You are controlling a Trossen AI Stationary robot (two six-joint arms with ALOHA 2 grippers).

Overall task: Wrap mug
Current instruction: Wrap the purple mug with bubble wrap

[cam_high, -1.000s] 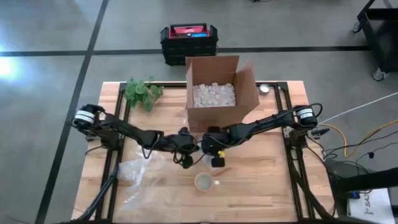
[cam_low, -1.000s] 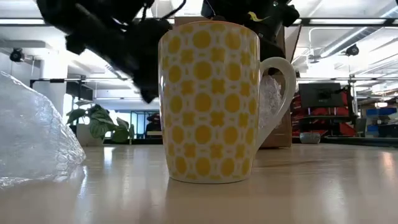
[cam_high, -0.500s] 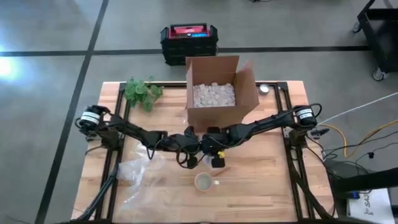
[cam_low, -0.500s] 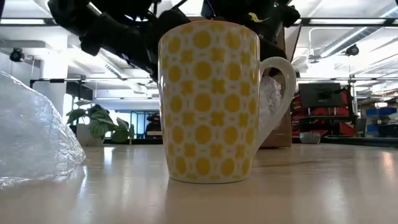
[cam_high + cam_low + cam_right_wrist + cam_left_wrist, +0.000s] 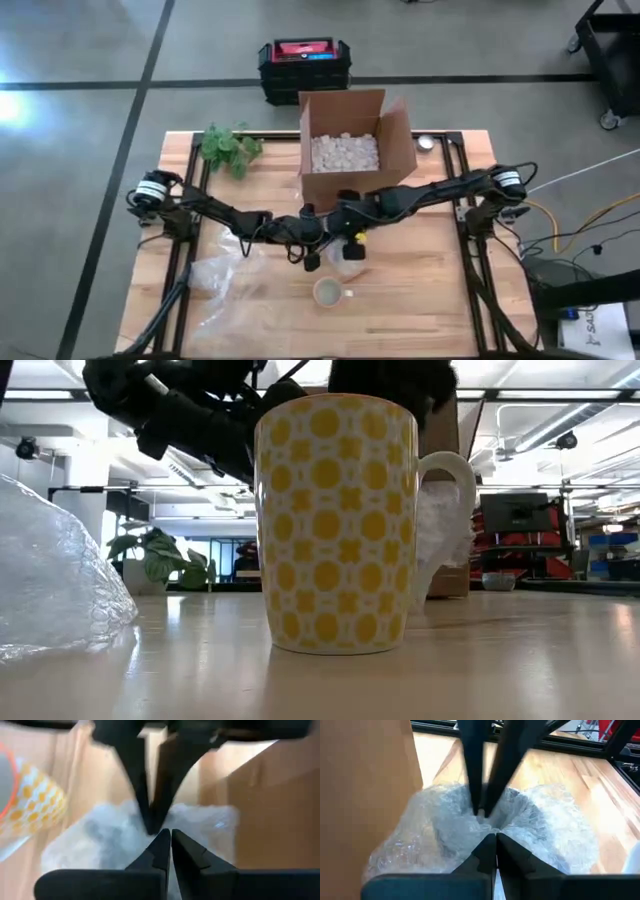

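The mug (image 5: 340,525) is white with a pattern of yellow dots and small yellow crosses; its handle is plain white. The wrap (image 5: 485,827) is clear and looks whitish where it bunches. Another clear sheet (image 5: 215,280) lies at near left. The table (image 5: 420,300) is pale wood with black rails. The box (image 5: 350,150) is brown, filled with white bits. The plant (image 5: 228,148) at far left is green. Beyond the table, on the grey floor, a black crate (image 5: 304,68) has a red top, perhaps with some blue. Both arms are black.
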